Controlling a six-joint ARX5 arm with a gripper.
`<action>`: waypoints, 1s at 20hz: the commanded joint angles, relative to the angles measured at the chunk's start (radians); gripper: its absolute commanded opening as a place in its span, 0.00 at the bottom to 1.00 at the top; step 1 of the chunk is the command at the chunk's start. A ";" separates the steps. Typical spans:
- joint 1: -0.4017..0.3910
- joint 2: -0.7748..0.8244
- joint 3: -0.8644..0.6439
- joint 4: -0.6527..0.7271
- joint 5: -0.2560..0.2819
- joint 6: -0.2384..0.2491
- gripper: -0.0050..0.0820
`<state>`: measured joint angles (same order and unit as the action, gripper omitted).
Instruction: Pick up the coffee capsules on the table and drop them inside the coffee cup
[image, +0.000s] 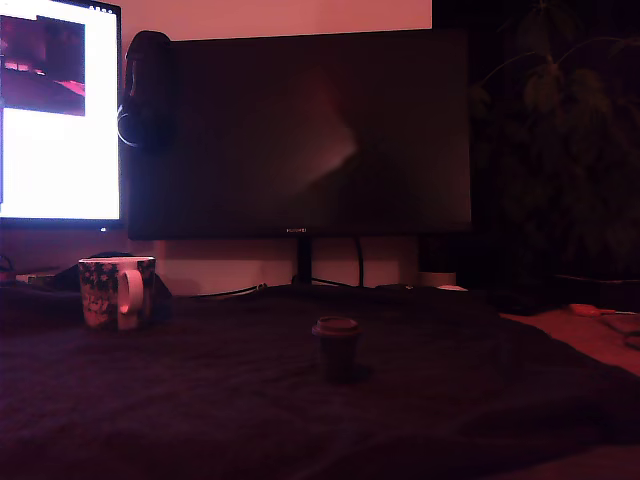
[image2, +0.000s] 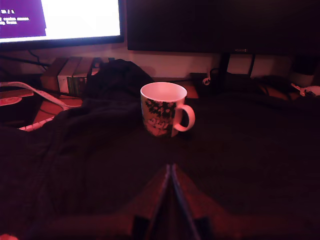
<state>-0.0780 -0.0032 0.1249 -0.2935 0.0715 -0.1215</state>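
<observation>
In the exterior view, a lit monitor (image: 55, 110) glows white at the far left edge, and below it the coffee cup (image: 115, 291) stands upright on the table (image: 200, 400), its dark flowered wall facing the camera and its pale loop handle turned toward the view's right. Next to the lit screen, a large dark monitor (image: 300, 130) fills the middle of the background on a thin stand. Below it and nearer the camera, the coffee capsule (image: 336, 346) stands alone on the dark wrinkled cloth, wide rimmed end up, well apart from the cup and to its right in this view. Further right, a dim plant (image: 560, 130) is barely readable in the shadow, and the cloth's edge gives way to a paler surface. The arm does not appear in this view. In the wrist view, the gripper (image2: 170, 170) shows at the lower edge with its two fingers pressed together into a single point, nothing between them. It hangs above bare cloth, aimed toward the cup, which stands ahead of it with its pale interior showing. The capsule is out of the wrist view.
</observation>
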 joint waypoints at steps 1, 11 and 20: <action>-0.001 -0.010 -0.019 0.091 0.026 -0.036 0.03; -0.002 -0.010 -0.019 0.119 0.081 -0.047 0.03; -0.094 0.069 -0.018 0.163 0.203 -0.041 0.03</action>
<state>-0.1596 0.0452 0.1215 -0.1440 0.2676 -0.1654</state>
